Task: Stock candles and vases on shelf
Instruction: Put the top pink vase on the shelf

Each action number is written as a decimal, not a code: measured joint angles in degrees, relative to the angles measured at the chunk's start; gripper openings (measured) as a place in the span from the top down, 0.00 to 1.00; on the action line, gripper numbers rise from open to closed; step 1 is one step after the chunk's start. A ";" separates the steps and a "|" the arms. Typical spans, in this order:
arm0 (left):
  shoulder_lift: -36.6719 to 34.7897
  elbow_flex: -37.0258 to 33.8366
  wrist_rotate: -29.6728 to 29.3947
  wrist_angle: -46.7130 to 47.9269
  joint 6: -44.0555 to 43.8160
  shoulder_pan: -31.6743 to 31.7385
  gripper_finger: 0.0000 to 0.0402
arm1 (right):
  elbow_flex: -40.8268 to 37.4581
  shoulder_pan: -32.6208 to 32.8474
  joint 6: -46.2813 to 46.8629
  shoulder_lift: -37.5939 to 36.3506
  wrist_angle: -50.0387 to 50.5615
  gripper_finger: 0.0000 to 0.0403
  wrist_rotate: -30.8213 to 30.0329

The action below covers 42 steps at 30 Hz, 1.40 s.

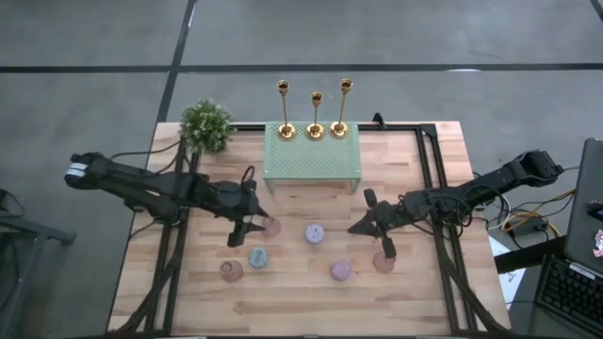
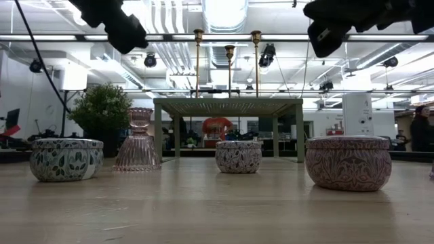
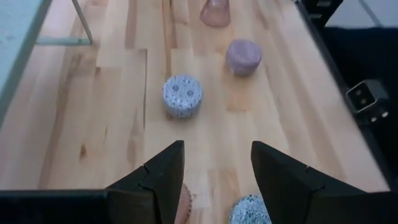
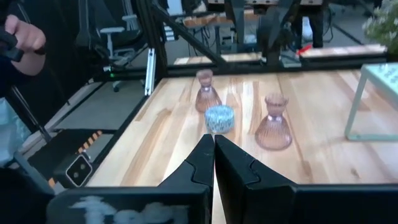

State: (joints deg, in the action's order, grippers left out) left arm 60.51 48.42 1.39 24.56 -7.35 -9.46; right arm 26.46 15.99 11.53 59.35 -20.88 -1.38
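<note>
**Stocking the shelf: picking the first vase**

Nearest the table's front edge, farthest out from the shelf (image 1: 313,160), stand the mauve candle (image 2: 348,161), the blue-grey candle (image 2: 66,159) and two outer vases (image 1: 231,271). The lavender candle (image 1: 315,233) stands closer, before the shelf's front edge. None of them is on the shelf yet.

The left gripper (image 3: 214,152) hovers before the shelf's front-left corner with its jaws spread and empty. The nearest vase (image 1: 271,226) is just below it, offset toward one finger.

The likely next step is to grasp this vase:
- Centre the jaws on the neck before descending.
- Close on the neck, not the round body.
- Lift above the mesh top and set the vase upright, short of the gold candlesticks (image 1: 316,115) on the rear edge.

The right gripper (image 4: 213,138) waits before the shelf's front-right corner, its fingers pressed together and holding nothing.
</note>
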 joint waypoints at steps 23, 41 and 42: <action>18.69 1.43 -13.66 7.24 1.67 -3.93 0.53 | 0.02 0.00 0.31 0.00 0.55 0.98 -0.19; 20.48 4.90 -14.93 8.34 1.50 -3.99 0.95 | 0.04 0.00 0.37 0.00 0.52 0.98 -0.27; 20.48 5.02 -14.92 8.53 1.48 -3.99 0.94 | 0.04 0.00 0.37 0.00 0.51 0.98 -0.25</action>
State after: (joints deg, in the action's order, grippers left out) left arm 80.99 53.44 -13.53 33.09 -5.87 -13.45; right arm 26.50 15.99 11.90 59.35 -20.38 -1.63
